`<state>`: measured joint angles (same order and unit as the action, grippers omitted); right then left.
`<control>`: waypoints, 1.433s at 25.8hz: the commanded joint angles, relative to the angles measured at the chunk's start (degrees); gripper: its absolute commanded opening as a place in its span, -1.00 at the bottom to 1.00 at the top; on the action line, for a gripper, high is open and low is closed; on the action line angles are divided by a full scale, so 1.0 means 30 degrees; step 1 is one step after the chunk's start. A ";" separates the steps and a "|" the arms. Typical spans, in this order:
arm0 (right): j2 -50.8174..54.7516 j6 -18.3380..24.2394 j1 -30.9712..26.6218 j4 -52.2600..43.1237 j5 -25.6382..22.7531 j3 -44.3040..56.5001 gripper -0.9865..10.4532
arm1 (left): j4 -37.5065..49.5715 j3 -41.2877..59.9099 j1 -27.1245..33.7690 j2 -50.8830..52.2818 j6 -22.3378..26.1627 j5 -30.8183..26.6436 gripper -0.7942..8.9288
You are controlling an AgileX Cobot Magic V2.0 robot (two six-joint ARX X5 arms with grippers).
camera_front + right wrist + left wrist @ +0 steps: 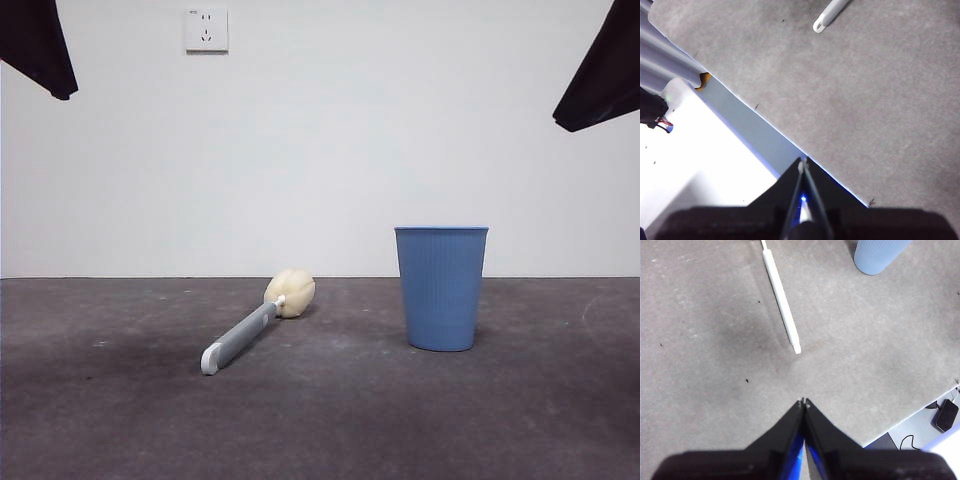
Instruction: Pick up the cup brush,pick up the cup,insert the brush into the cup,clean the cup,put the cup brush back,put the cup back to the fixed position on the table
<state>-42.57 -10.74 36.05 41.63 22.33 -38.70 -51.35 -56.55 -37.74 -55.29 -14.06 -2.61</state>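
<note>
Nothing picked up yet: brush (256, 325) lies on the bench (100, 420), cup (441, 288) upright well apart. Both jaws pressed together, left gripper (803, 401) and right gripper (802, 162) waiting high. I'd spread the left jaws, then descend over the handle.

Cup brush and cup, both at rest on the table.

The cup brush (255, 325) lies flat on the dark grey mottled table (120, 420), well apart from the cup (441, 288); grey handle, white tip pointing toward the camera and away from the cup, cream egg-shaped sponge head at the far end toward the white wall. The cup stands upright, mouth up: blue, finely ribbed, tapering to its base, smooth rim. Nothing touches either.
</note>
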 commanded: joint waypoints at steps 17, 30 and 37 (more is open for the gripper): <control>0.0000 -0.0036 0.0022 -0.0007 -0.0051 0.0022 -0.82 | 1.5926 0.6397 0.7985 0.7519 0.4379 0.2448 -0.84; -0.0007 -0.0036 0.0022 0.0015 -0.0058 0.0022 -0.82 | 1.7398 1.7005 1.2830 1.6415 0.4386 0.2404 -0.84; -0.0007 -0.0036 0.0022 0.0015 -0.0051 0.0022 -0.82 | 1.5518 1.8484 1.3005 1.7799 0.4044 0.2390 -0.84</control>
<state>-42.57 -10.74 36.03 41.95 22.33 -38.70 -4.62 -1.78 1.04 -2.37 -1.52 4.27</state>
